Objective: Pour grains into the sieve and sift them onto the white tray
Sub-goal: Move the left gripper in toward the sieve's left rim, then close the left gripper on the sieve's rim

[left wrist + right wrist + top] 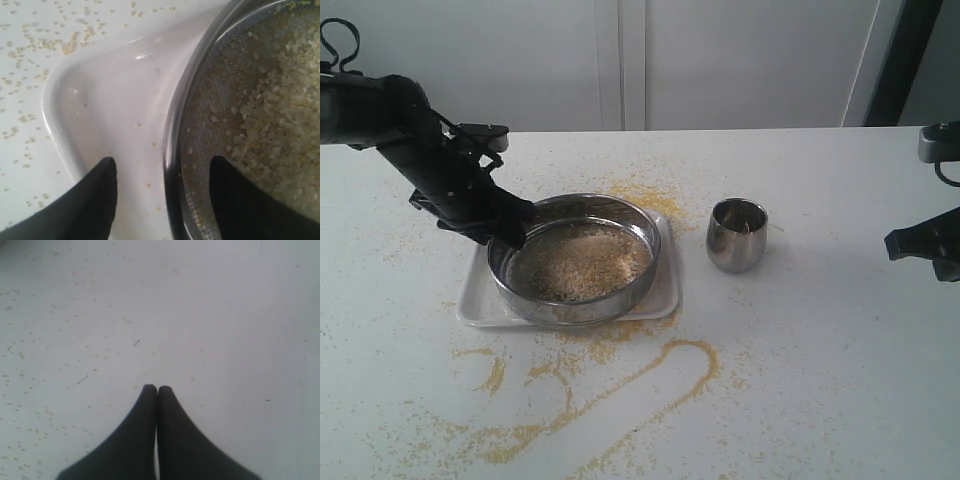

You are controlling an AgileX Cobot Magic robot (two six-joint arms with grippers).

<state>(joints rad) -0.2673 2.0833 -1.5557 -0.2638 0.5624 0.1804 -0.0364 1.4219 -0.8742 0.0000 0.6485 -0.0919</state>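
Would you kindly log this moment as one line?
left gripper open astride round steel mesh sieve rim; right gripper shut, empty; beige grains in sieve atop white rectangular tray

A steel cup [736, 234] stands just right of the sieve [570, 308] and white tray [475, 300]; open surface [840, 340] stretches beyond it.

I see the sieve [580, 310] centre-left of frame, resting on the tray [473, 300], grains [582, 262] inside it; the cup [736, 235] stands just right of both on the table [840, 330].
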